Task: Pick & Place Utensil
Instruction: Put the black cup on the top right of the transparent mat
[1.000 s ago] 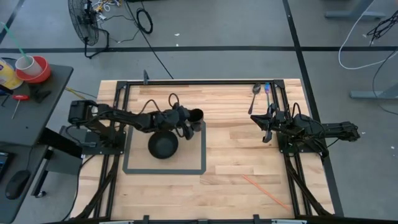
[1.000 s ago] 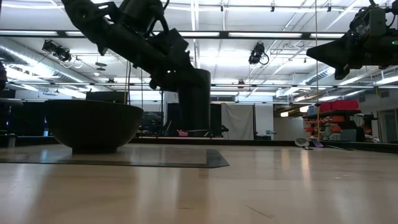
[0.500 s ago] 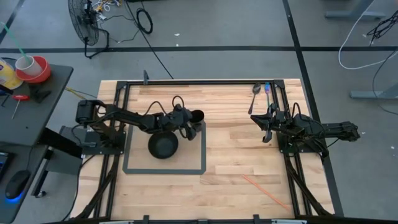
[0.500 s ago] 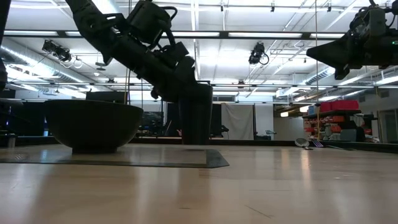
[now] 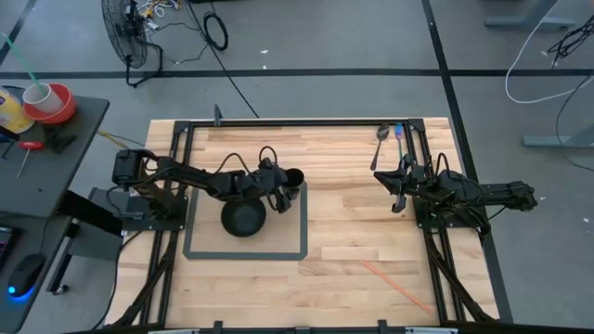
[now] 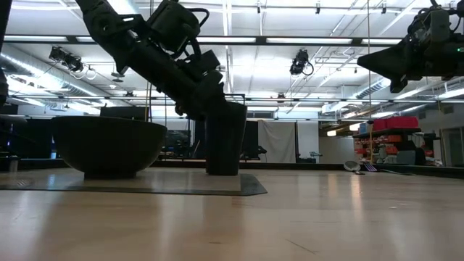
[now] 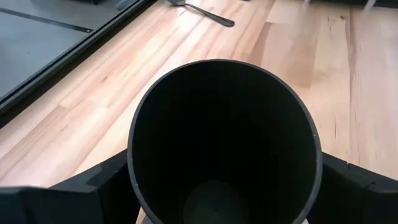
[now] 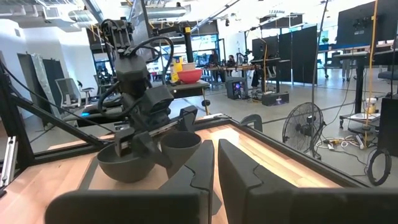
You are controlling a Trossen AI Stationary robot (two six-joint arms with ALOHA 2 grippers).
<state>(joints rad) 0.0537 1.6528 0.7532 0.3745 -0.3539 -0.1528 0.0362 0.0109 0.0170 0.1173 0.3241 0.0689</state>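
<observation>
The left tool (image 5: 281, 186) grips an upright cup (image 5: 291, 176) standing at the mat's (image 5: 278, 250) far right corner, just beside the bowl (image 5: 243, 219). The spoon (image 5: 379, 145) lies along the tabletop's (image 5: 353, 223) far right edge, bowl end outward; bare wood between. The right tool (image 5: 397, 190) hovers near it, fingers nearly together, empty.

The left arm is stretched from its base at the left edge of the worktop (image 5: 353, 223) toward the middle, bent at the elbow and angled down. Its left tool (image 5: 283, 184) is clamped on the black cup (image 6: 225, 138), one finger (image 7: 93, 186) seen pressed on each side of the cup wall. The right arm is folded near the right edge, held high above the worktop. Its right tool (image 5: 399, 190) is pointed toward the left arm, fingers (image 8: 239, 171) nearly together with a narrow gap between.
</observation>
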